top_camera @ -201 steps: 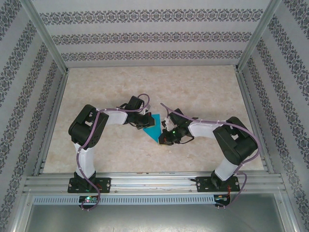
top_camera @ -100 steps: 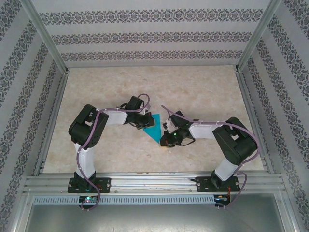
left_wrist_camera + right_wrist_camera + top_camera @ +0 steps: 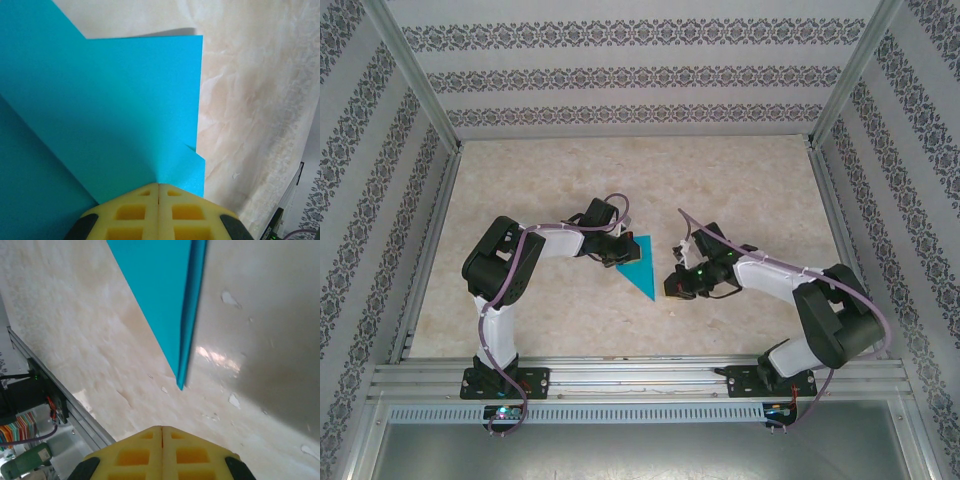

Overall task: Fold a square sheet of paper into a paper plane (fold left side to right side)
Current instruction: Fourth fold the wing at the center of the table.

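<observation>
Near the middle of the pale marbled tabletop [image 3: 740, 190]: folded teal-blue paper [image 3: 638, 266], lying flat as a long triangle. Broad end toward the far wall, sharp point toward the near edge and a little to the right.

Left gripper [image 3: 617, 251] reaching in from the left, set down on the broad left part of the paper. From the left wrist camera: yellow foam pads [image 3: 131, 214] pressed flat together, no gap at the seam, tips resting on the blue surface at the meeting of two overlapping layers. Any layer pinched between them: not discernible. Stepped layer edges just right of the tips, one long straight edge running away from the camera, bare marbled surface beyond it.

Right gripper [image 3: 672, 288] low over the table, just right of the paper's point, aimed leftward at it, not touching. From the right wrist camera: right yellow pads [image 3: 134, 456] closed tight as well, holding nothing. Sharp tip of the paper a little ahead of them, clearly apart, bare table between. Narrow darker strip along the right side of that tip, either a second layer or a fold edge.

Both arms bent at the elbow, purple cables [image 3: 620, 205] looping along them. Aluminium frame rails [image 3: 640, 375] across the near edge, patterned wallpaper panels [image 3: 640, 75] on three sides.
</observation>
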